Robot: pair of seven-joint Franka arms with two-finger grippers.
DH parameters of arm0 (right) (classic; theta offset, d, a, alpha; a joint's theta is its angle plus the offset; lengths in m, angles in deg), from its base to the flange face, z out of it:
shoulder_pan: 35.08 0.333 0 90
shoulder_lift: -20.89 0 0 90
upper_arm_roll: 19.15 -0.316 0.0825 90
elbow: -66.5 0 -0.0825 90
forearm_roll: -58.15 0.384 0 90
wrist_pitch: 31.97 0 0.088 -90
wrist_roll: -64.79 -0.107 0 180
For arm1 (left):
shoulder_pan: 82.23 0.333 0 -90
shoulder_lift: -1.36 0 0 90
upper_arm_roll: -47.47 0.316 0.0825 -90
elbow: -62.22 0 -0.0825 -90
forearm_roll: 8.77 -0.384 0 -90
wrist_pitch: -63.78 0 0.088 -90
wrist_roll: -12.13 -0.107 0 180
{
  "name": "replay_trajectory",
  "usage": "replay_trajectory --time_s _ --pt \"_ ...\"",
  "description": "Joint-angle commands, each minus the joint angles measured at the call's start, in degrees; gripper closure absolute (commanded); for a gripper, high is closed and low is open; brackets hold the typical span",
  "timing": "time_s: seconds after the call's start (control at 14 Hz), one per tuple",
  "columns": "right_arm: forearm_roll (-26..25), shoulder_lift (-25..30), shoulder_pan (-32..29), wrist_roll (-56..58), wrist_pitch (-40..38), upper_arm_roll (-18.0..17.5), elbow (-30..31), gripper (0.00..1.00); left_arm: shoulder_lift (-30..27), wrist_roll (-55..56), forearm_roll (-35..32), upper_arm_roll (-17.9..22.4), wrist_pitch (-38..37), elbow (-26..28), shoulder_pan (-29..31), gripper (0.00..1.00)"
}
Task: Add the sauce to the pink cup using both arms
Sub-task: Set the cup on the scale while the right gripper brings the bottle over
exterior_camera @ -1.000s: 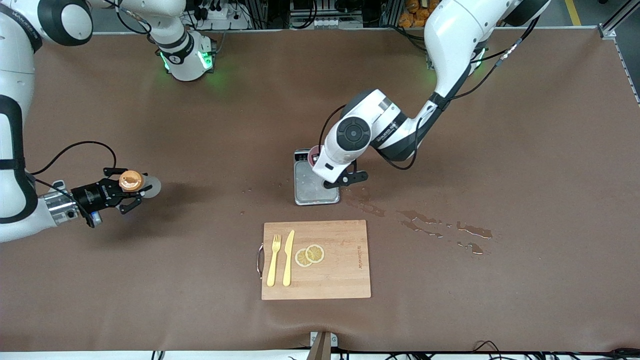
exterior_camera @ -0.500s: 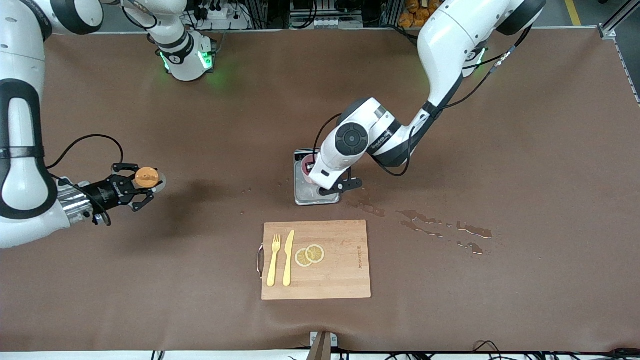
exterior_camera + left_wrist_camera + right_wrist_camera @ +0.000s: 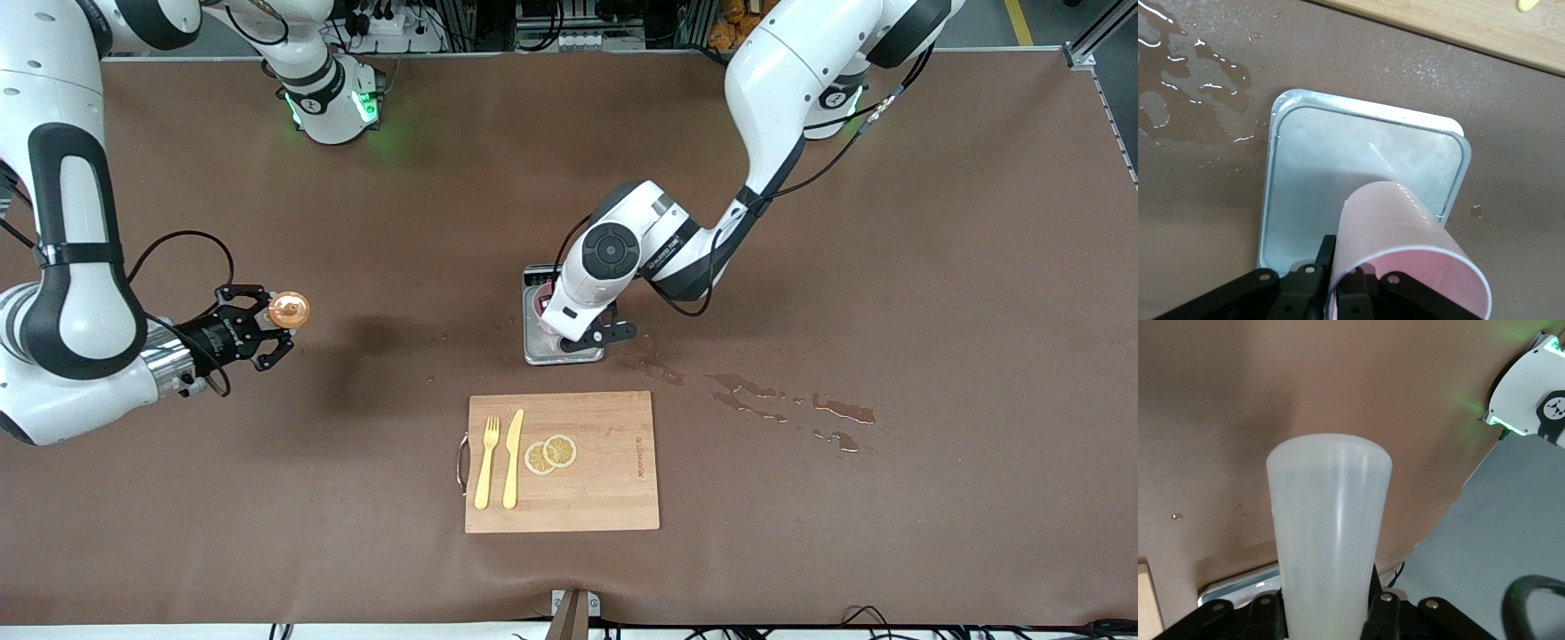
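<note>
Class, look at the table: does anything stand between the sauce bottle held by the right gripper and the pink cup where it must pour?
Nothing visible does. Only bare table lies between the sauce bottle and the pink cup, held over the scale.

A grey scale (image 3: pixel 560 347) sits mid-table on the brown mat (image 3: pixel 889 267). Nearer the front camera lies a wooden board (image 3: pixel 605 480) with a metal handle (image 3: pixel 461 463). On it are a yellow fork (image 3: pixel 485 462), a yellow knife (image 3: pixel 512 459) just beside the fork, and 2 overlapping lemon slices (image 3: pixel 549 453). Puddles (image 3: pixel 782 409) wet the mat toward the left arm's end.
</note>
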Motion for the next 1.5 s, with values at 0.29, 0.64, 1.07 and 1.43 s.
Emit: replay_trajectory --time_s 0.29,0.64,1.07,1.43 --pt "-5.56 3.27 7.19 -11.48 -1.03 0.47 -1.67 0.62 1.20 0.63 -1.72 0.85 0.52 -1.46 -1.13 1.00" --pt "-7.41 3.36 10.80 -17.38 -1.12 0.47 -2.73 0.62 0.77 0.81 -1.89 0.85 0.44 -1.28 -1.48 0.00" --pt "-10.84 3.36 16.33 -26.33 -1.12 0.47 -2.91 0.63 -3.97 0.72 -1.81 0.67 -4.56 -1.11 -0.43 0.00" --pt "-12.15 3.27 19.93 -32.57 -1.47 0.65 -3.17 0.63 -9.86 0.45 -1.81 0.67 -8.52 -1.19 2.11 0.00"
